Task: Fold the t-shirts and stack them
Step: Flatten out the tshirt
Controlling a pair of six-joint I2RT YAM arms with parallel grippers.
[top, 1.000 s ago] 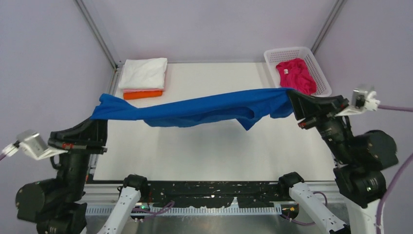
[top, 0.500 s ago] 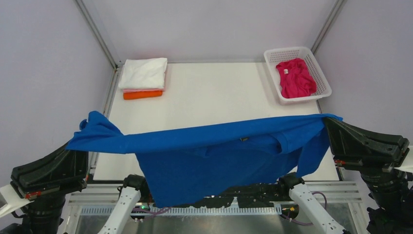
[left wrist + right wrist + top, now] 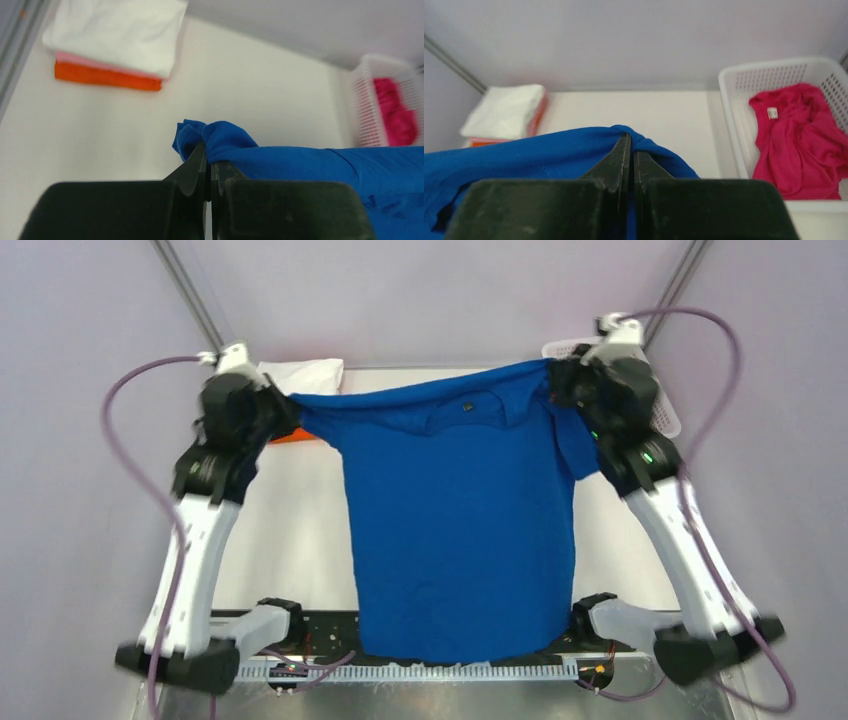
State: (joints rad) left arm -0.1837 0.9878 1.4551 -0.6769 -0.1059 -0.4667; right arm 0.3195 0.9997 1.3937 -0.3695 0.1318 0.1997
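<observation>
Both arms have swung down from the near corners and out to the far end of the table [image 3: 290,540]. The blue t-shirt [image 3: 460,530], a sagging band across the near edge half a second ago, now spreads full length.

Nearest, its hem crosses the rail between the arm bases (the top view does not settle whether it lies on the table or hangs just above it). The body runs smooth up the middle of the table, and the right sleeve [image 3: 578,445] droops folded beside the right arm [image 3: 680,530].

At the far end the left jaws are pinched shut on one shoulder, with cloth bunched above their tips. The right jaws are closed on the other shoulder, and the line between them is taut.

Beyond the left arm [image 3: 200,530] sits the folded stack [image 3: 112,40], white over pink over orange. Beyond the right arm is the basket [image 3: 734,125] holding the magenta t-shirt [image 3: 804,145].

To lay the shirt well, I would lower both shoulders together, keeping that line level and stretched so the cloth settles from hem to collar. I would stop short of the stack and basket before releasing.
</observation>
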